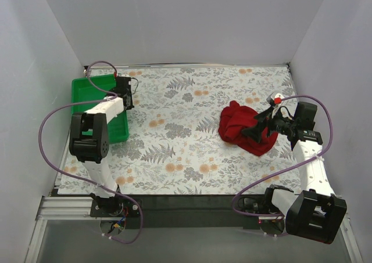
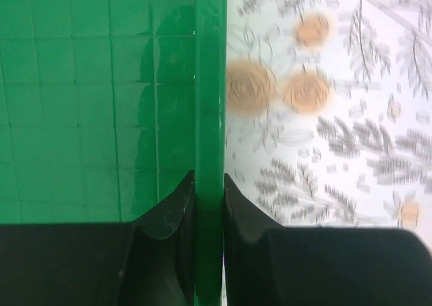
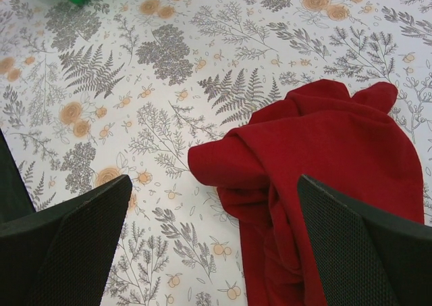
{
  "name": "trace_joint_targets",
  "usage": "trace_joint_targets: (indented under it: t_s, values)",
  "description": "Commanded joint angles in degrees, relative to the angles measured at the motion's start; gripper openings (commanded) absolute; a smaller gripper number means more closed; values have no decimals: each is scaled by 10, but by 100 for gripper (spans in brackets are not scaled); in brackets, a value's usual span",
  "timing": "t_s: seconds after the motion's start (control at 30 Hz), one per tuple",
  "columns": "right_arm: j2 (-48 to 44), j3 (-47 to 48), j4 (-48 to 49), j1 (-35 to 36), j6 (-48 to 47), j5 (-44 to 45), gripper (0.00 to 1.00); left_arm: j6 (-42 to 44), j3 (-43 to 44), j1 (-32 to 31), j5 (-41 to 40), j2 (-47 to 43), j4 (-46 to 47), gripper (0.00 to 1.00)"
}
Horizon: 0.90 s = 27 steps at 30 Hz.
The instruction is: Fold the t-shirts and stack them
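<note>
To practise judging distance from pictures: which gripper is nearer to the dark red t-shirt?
Right. The right gripper is open well above the crumpled t-shirt; the left gripper is far across the table, shut on the green tray at its rim.

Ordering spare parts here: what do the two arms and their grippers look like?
The left arm and right arm have white links, bulky black joint housings and a looping purple cable each. Jaws are black; the right gripper's look mesh-textured, with a small red-and-white part near them.
</note>
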Motion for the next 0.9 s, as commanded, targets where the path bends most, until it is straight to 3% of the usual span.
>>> trace_joint_targets:
  t_s: [0.0,0.17,0.47,0.73,0.77,0.8,0.87]
  values:
    - [-11,13,-4,-2,-1,-18,98,-64,66,3,-39,32,-31,0]
    - [-11,13,-4,-2,-2,-17,98,-53,125,19,-24,81,-41,0]
    - [-1,11,-4,-2,-4,-18,98,85,171,36,72,135,-43,0]
    - [2,11,-6,-2,-7,-18,98,104,212,64,126,152,-47,1]
    - [3,11,-7,-2,-7,-19,98,100,214,64,128,152,-47,5]
    - [3,11,-6,-2,-7,-20,98,101,214,64,129,153,-47,19]
    - [5,11,-7,-2,-8,-21,98,94,220,64,127,153,-48,32]
